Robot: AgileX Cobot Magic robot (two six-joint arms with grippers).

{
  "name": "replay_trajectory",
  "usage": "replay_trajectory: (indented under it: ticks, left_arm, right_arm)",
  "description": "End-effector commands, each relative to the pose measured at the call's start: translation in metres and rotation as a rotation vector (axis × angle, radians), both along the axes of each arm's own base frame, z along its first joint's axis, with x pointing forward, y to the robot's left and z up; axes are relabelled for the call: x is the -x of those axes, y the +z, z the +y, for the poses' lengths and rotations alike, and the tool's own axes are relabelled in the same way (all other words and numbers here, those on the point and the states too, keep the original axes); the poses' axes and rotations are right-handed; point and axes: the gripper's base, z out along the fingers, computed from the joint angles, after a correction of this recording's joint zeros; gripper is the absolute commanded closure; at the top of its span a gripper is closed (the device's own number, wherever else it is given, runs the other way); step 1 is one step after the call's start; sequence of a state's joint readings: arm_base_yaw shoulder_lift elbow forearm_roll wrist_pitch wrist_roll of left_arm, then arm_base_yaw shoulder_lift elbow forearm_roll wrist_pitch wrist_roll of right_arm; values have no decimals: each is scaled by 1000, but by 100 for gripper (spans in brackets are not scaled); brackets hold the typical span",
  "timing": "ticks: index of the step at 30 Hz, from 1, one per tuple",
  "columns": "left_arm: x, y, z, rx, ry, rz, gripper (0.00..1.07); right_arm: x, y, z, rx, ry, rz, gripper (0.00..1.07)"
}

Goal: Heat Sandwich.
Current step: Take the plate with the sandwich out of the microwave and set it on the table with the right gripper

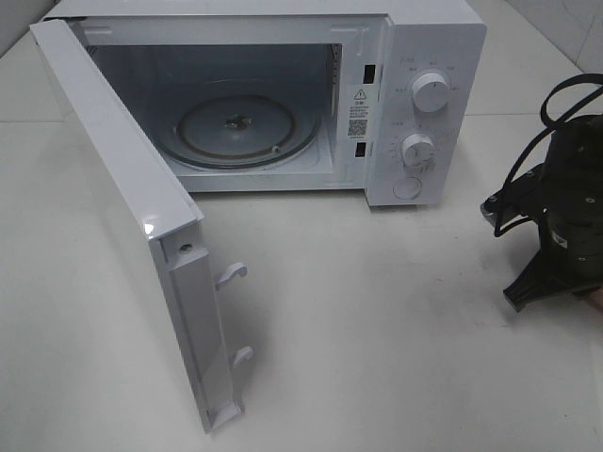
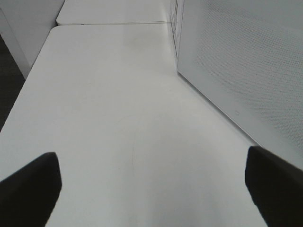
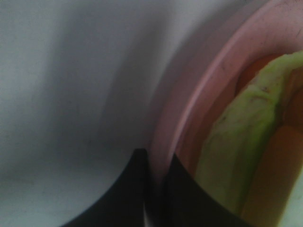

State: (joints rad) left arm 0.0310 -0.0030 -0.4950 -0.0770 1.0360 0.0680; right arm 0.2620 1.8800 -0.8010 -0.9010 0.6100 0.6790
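Observation:
In the right wrist view the sandwich (image 3: 236, 156), orange-brown bread with yellowish-green lettuce filling, lies on a pink plate (image 3: 208, 80). My right gripper (image 3: 156, 157) is shut on the plate's rim, one finger on each side of it. In the exterior high view the right arm (image 1: 561, 217) stands at the right edge of the table, and the sandwich is out of sight there. My left gripper (image 2: 151, 158) is open over bare table beside the microwave door, nothing between its fingers (image 2: 33, 189).
The white microwave (image 1: 424, 94) stands at the back with its door (image 1: 122, 207) swung wide open toward the front left. A glass turntable (image 1: 240, 127) lies inside the cavity. In the left wrist view the door's outer face (image 2: 241, 66) fills the one side.

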Motion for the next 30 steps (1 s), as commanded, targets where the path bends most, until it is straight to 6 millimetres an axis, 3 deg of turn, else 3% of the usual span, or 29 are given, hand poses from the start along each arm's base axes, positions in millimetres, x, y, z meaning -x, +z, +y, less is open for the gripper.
replay_trajectory:
  ticks: [1, 8, 16, 17, 21, 28, 30]
  left_arm:
    - [3, 0, 0, 6, 4, -27, 5]
    - [3, 0, 0, 6, 4, -27, 5]
    - [3, 0, 0, 6, 4, -27, 5]
    - [3, 0, 0, 6, 4, -27, 5]
    - [3, 0, 0, 6, 4, -27, 5]
    - [3, 0, 0, 6, 4, -27, 5]
    - [3, 0, 0, 6, 4, -27, 5]
  right_arm:
    - [-1, 3, -3, 21, -5, 0, 106]
    - [-1, 2, -2, 6, -11, -3, 98]
    - [1, 3, 1, -27, -20, 24, 70]
    - [2, 8, 2, -45, -12, 36, 63]
    - [3, 19, 5, -73, -7, 63, 55]
    - [8, 45, 5, -92, -31, 50, 51]
    - [12, 59, 5, -114, -51, 25, 41]
